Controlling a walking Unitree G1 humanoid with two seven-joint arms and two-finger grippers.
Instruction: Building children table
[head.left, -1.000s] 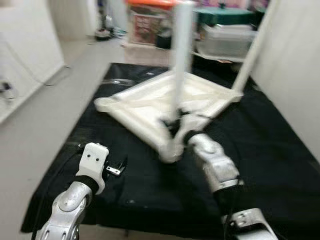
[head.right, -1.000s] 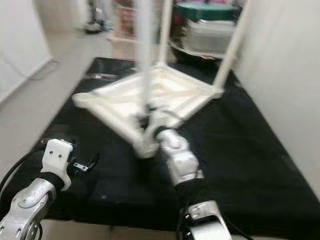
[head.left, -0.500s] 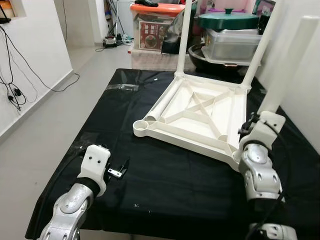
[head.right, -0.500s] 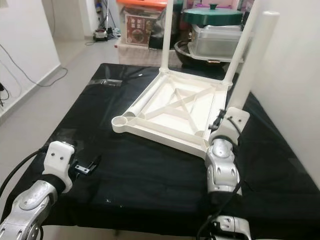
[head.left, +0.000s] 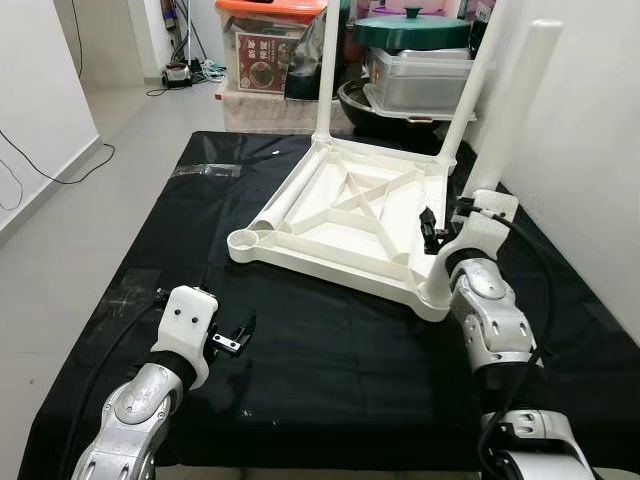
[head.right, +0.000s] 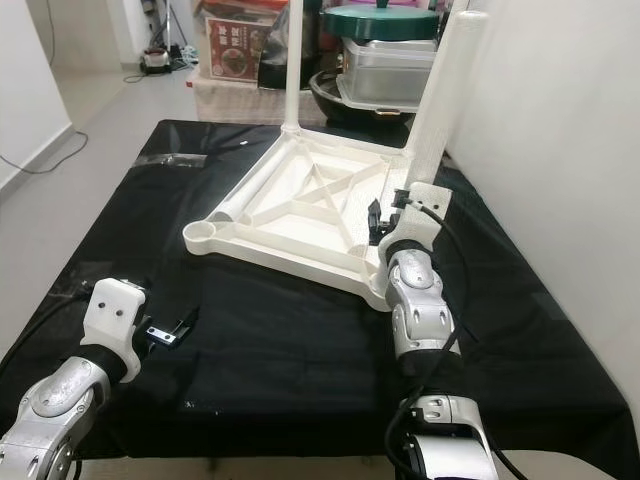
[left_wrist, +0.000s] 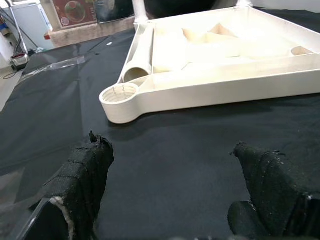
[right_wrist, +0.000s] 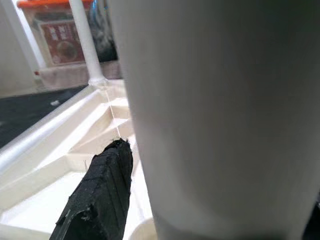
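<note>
One white plastic children's table top (head.left: 350, 225), upside down, ribbed underside up, on a desk (head.left: 300, 350) draped in black cloth. Two white legs (head.left: 324, 70) stand upright in its far corner sockets; one loose leg (head.left: 285, 205) lies flat inside the frame along the left edge; the near-left socket (left_wrist: 120, 93) is empty. Right end effector (head.left: 440, 225), at the near-right corner, fingers open around a fourth white leg (head.left: 515, 110) standing upright in that corner's socket, one black finger (right_wrist: 100, 195) beside the tube. Left end effector (left_wrist: 175, 200), fingers spread and holding nothing, low over the black cloth near the desk's front-left edge, well apart from the table top. Storage boxes (head.left: 270, 45) and a lidded pot (head.left: 410, 30) behind the desk.
</note>
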